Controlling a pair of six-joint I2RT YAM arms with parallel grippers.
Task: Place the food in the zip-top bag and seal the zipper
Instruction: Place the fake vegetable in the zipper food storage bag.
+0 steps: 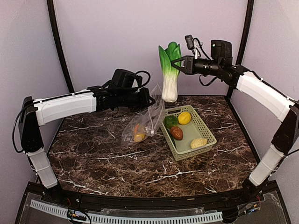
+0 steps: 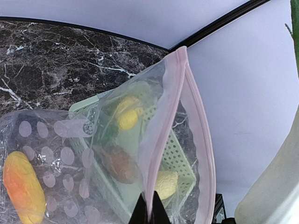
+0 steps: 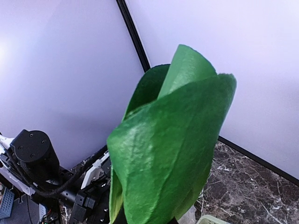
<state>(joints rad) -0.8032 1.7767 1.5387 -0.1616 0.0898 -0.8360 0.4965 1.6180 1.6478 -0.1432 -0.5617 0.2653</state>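
Note:
My left gripper [image 1: 150, 99] is shut on the pink zipper strip [image 2: 164, 126] of the clear spotted zip-top bag [image 1: 145, 122] and holds its mouth up and open. An orange-yellow piece [image 1: 138, 133] lies inside the bag; it also shows in the left wrist view [image 2: 23, 186]. My right gripper [image 1: 180, 65] is shut on the green leaves of the bok choy [image 1: 170, 77] and holds it upright in the air behind the bag. The leaves fill the right wrist view [image 3: 173, 149] and hide the fingers. Lemon [image 1: 184, 117], green pepper [image 1: 170, 122], red-brown piece [image 1: 176, 133] and pale yellow piece [image 1: 198, 143] lie in the basket.
The light green lattice basket [image 1: 208, 135] stands right of the bag on the dark marble table [image 1: 117, 163]. Grey walls and black frame posts close the back and sides. The left arm [image 3: 32, 154] shows low in the right wrist view.

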